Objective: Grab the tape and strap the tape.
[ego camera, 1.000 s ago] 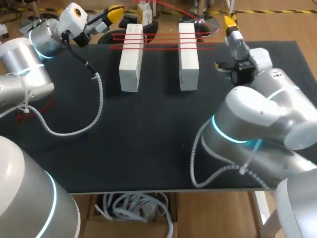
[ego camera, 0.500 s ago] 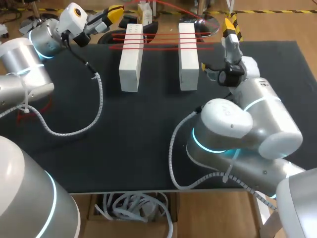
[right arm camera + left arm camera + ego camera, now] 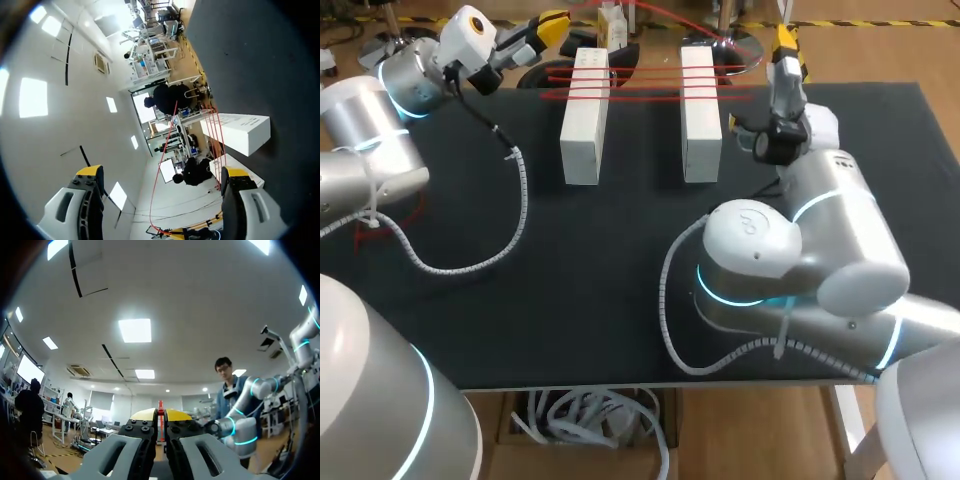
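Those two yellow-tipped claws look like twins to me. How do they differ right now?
The left gripper has its fingers pinched together on a strand of the red tape; the right gripper has its fingers wide apart, holding nothing. The left gripper sits by the left block, the right gripper by the right block. Both have yellow tips and sit near the far edge of the table.

table (image 3: 600, 290) matt black | blocks (image 3: 584, 130) matt white | right arm (image 3: 790, 250) glossy smooth shell
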Action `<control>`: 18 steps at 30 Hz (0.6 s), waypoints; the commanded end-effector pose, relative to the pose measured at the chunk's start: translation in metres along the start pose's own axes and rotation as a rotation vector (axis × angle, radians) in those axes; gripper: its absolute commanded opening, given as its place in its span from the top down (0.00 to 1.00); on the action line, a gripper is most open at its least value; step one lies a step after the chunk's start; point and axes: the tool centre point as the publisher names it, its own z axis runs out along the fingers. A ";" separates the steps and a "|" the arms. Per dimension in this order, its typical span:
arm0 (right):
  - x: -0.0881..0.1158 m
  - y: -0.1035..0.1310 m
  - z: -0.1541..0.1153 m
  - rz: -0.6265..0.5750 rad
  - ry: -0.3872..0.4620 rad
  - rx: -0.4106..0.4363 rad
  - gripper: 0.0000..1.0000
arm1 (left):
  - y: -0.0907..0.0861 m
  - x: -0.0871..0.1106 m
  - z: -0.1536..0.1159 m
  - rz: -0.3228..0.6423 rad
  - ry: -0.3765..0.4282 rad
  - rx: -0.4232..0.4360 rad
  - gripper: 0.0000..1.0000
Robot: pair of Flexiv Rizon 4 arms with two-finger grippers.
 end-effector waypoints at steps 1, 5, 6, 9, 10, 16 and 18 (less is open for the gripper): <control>0.006 -0.004 0.004 -0.003 -0.014 -0.051 0.00 | 0.001 -0.001 -0.001 0.000 0.004 0.003 1.00; 0.006 -0.004 0.006 0.004 -0.015 -0.057 0.00 | 0.001 -0.001 -0.001 0.000 0.004 0.003 1.00; 0.006 -0.004 0.007 0.005 -0.014 -0.058 0.00 | 0.001 -0.001 -0.001 0.000 0.004 0.003 1.00; 0.004 -0.003 0.008 0.007 -0.012 -0.062 0.00 | 0.001 -0.001 -0.001 0.000 0.004 0.003 1.00; 0.004 -0.003 0.009 -0.003 -0.002 -0.065 0.00 | 0.001 -0.001 -0.001 0.000 0.004 0.003 1.00; 0.010 0.002 0.013 -0.030 0.043 -0.077 0.00 | 0.001 -0.001 -0.001 0.000 0.004 0.003 1.00; 0.011 0.006 0.014 -0.037 0.051 -0.084 0.03 | 0.001 -0.001 -0.001 0.000 0.004 0.003 1.00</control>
